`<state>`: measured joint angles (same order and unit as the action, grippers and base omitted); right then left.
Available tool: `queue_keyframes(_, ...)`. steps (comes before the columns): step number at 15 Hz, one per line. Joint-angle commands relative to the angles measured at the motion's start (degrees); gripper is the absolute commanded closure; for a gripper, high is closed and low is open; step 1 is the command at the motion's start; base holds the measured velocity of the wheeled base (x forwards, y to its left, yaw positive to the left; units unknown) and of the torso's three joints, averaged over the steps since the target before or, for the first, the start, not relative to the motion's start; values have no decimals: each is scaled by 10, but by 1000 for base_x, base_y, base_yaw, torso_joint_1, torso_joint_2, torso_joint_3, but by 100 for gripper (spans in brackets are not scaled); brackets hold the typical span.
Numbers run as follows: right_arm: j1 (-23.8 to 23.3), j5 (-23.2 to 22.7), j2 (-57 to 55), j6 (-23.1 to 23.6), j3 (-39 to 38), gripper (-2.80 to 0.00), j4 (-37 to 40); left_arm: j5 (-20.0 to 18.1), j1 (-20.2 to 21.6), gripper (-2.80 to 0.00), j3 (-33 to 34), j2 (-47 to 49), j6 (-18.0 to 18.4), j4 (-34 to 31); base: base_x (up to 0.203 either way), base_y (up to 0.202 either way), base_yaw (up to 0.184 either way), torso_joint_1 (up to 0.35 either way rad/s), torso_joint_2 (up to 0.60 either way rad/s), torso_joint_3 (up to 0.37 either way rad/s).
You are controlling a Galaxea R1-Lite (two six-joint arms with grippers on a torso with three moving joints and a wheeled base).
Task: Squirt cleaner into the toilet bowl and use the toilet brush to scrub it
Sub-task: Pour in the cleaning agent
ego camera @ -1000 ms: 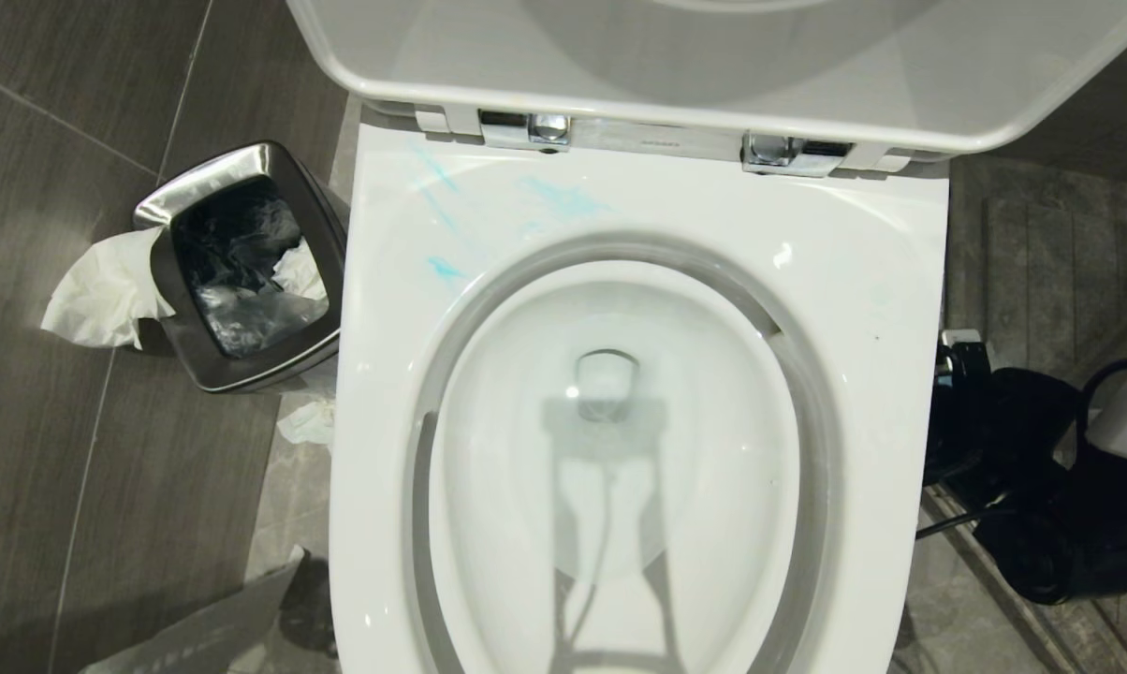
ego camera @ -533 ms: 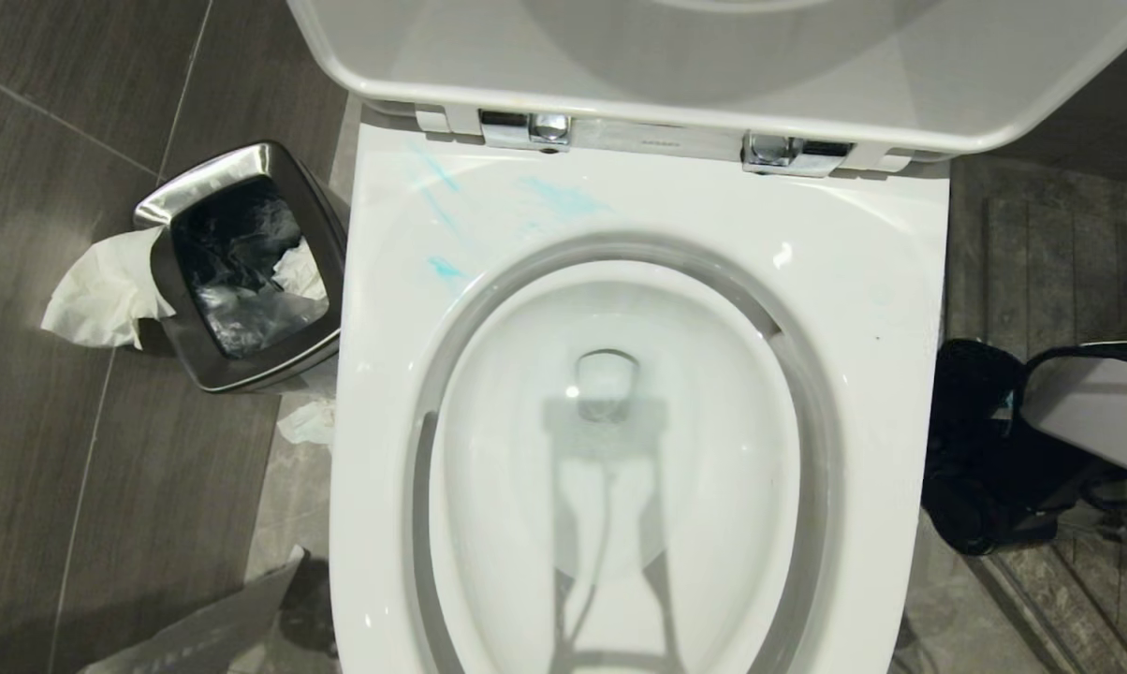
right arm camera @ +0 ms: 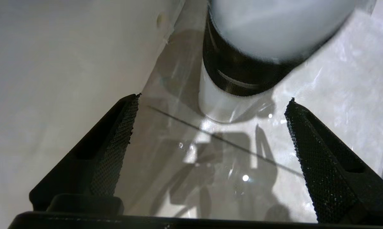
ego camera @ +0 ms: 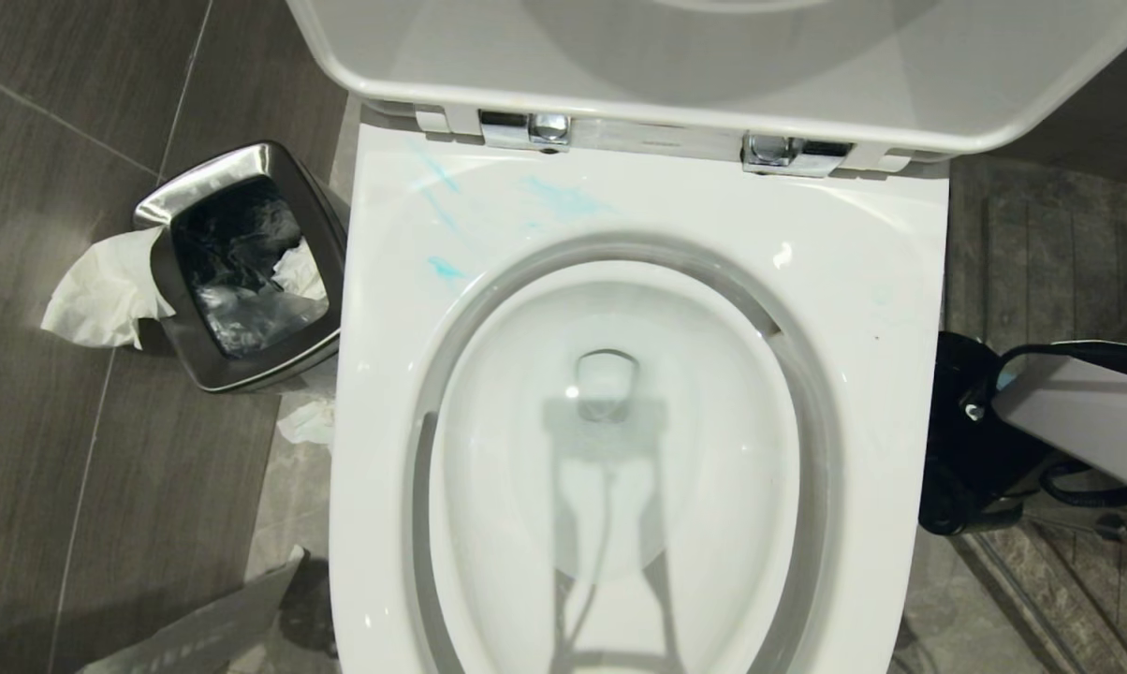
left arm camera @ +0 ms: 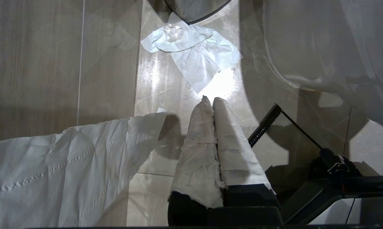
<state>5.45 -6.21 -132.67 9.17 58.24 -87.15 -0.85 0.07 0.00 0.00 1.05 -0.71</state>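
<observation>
The toilet bowl [ego camera: 620, 449] is the landmark here: broad white glossy porcelain, lid raised behind its chrome hinges [ego camera: 549, 126], with the small round drain [ego camera: 606, 379] near the middle of the basin. The cleaner [ego camera: 563, 198] shows only as pale teal streaks and smears on the flat white rim at the bowl's rear left, just in front of the hinges; none is plain inside the basin, and no bottle is in view. Left of the bowl stands a steel waste bin [ego camera: 241, 267] with white tissue [ego camera: 100, 290] draped over its left edge, and more tissue lies on the tiles between bin and bowl.

The right arm [ego camera: 1078, 421] reaches in low on the floor just beside the bowl's right flank. In its wrist view the right gripper [right arm camera: 210, 101] has its black textured fingers [right arm camera: 115, 146] spread wide with nothing between them, aimed at a white and black cylindrical thing standing on the shiny floor; I cannot tell what it is. The left gripper [left arm camera: 209, 99] hangs over the floor left of the bowl, its wrapped fingers pressed together and empty.

Whether the toilet brush is in the right wrist view I cannot tell. Its slim plastic handle should be light, stiff and smooth, so a firm pinch high on the shaft, below the looped end, seems the safest hold.
</observation>
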Motion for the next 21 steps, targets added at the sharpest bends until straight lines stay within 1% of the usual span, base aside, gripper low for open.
queue_keyframes(1, -1, 0, -7, 4, 16, -280, -5, 1, 0, 0, 0, 1, 0, 0, 0, 0, 0, 0, 0, 0)
queue_keyframes(5, -3, 1, -15, 13, 59, -280, -5, 1, 0, 0, 0, 1, 0, 0, 0, 0, 0, 0, 0, 0)
queue_keyframes(7, -9, 1, -16, 26, 79, -280, -5, 1, 0, 0, 0, 1, 0, 0, 0, 0, 0, 0, 0, 0)
queue_keyframes(10, -11, 1, -25, 29, 98, -280, -5, 1, 0, 0, 0, 1, 0, 0, 0, 0, 0, 0, 0, 0)
queue_keyframes(14, -15, -1, -64, 37, 169, -280, -5, 0, 0, 0, 1, 1, 0, 0, 0, 0, 0, 0, 0, 0)
queue_keyframes(16, -18, -8, -80, 44, 194, -280, -5, 0, 0, 0, 0, 1, 0, 0, 0, 0, 0, 0, 0, 0)
queue_keyframes(21, -18, -27, -92, 46, 226, -280, -5, 0, 0, 0, 0, 1, 0, 0, 0, 0, 0, 0, 0, 0)
